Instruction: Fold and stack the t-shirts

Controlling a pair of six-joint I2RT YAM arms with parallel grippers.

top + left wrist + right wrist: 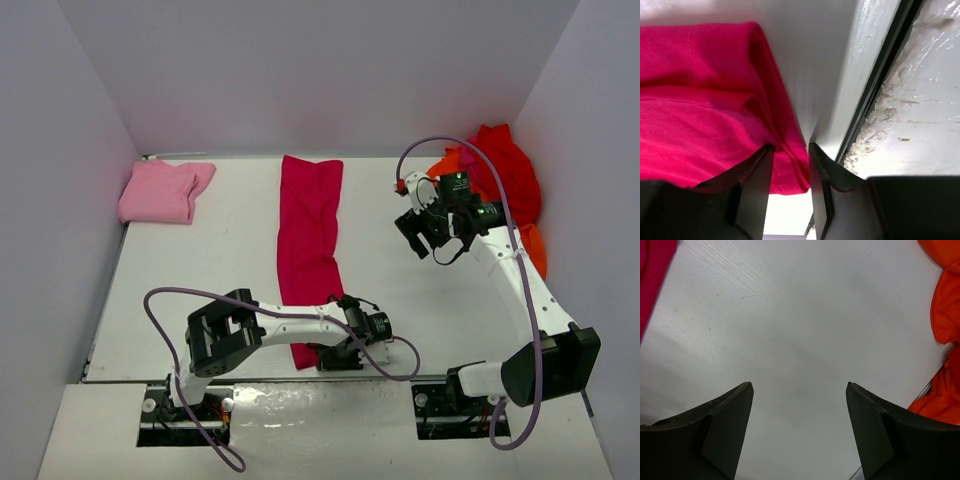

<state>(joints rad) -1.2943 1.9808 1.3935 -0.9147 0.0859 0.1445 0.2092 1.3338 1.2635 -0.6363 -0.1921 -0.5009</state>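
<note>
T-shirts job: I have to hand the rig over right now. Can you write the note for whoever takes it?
Left gripper: partly open at the near hem of the crimson-magenta shirt, at the near edge of the table.
Right gripper: open, empty, over bare table between that shirt and the heap on the right.
Pink shirt: folded, far left corner.
Crimson-magenta shirt: a long narrow strip down the middle, not yet folded short.
Red shirt, orange shirt and magenta shirt: crumpled heap, far right.
Done: the pink one.
Left: finish the crimson-magenta one, fold red, orange and magenta, stack all five.
</note>
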